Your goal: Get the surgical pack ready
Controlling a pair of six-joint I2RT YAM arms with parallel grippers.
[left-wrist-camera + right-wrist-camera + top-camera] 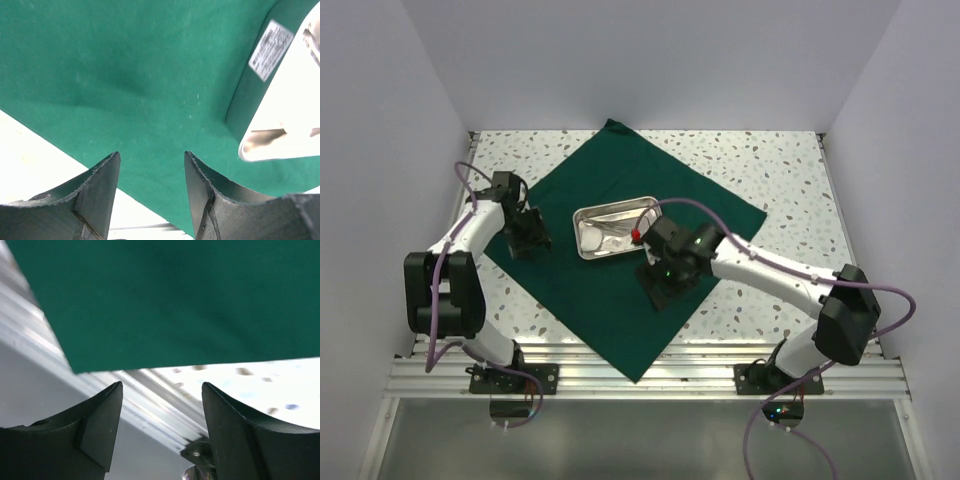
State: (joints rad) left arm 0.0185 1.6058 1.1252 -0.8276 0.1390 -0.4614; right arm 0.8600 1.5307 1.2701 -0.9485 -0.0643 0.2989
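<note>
A large dark green cloth (610, 270) lies flat on the table, set like a diamond. A shiny rectangular steel tray (615, 228) rests on its middle, with thin metal instruments (608, 229) inside. My left gripper (528, 238) hovers over the cloth's left part, open with nothing between its fingers. In the left wrist view the cloth (140, 75) fills the frame and the tray (287, 105) sits at the right, ahead of the open gripper (152, 162). My right gripper (665, 278) stands just in front of the tray's right end, open and empty. Its camera shows the cloth's near corner (150, 300) beyond the gripper (161, 390).
The speckled tabletop (770, 180) shows around the cloth. An aluminium rail (650, 365) runs along the near table edge, and the cloth's front corner reaches it. White walls close in the left, right and back sides.
</note>
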